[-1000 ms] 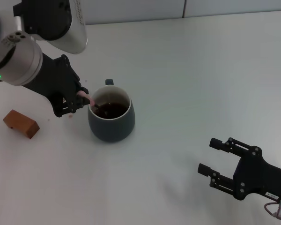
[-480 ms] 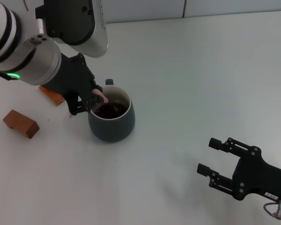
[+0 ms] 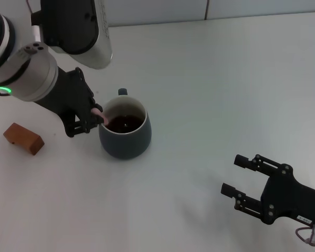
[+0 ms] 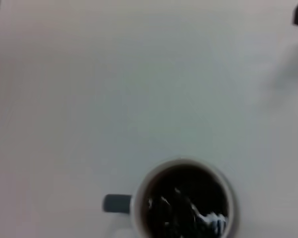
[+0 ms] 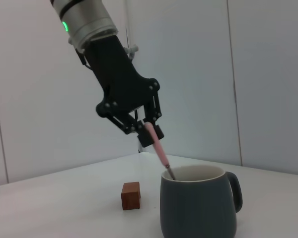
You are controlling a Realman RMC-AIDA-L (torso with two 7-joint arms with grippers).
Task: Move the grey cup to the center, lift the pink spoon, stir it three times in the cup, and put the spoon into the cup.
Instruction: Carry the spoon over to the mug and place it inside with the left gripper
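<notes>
Left gripper (image 3: 97,116), clamped on the pale pink handle end of the slim metal spoon (image 5: 160,154), which I hold slanting down over the rim so that its shaft dips into the dark brown liquid; the bowl is hidden below the surface. The spoon enters the rounded dark grey-blue ceramic mug (image 3: 125,128) on the side facing my left arm, with the small loop handle (image 3: 122,92) on the far side from me. The mug stands upright on the white table (image 3: 220,94), roughly mid-table, so I judge the step in hand to be the stirring. To do it well I would trace small circles inside the rim, keep the slant of the shaft steady, and avoid pressing on the white inner wall, since a sideways push could slide or tip the mug and slop the liquid. A brown wooden block (image 3: 23,138) lies apart from the mug, beyond my left gripper, clear of the sweep. Right gripper (image 3: 245,180), fingers apart and holding nothing, parked low near my right side, well apart from the mug.
</notes>
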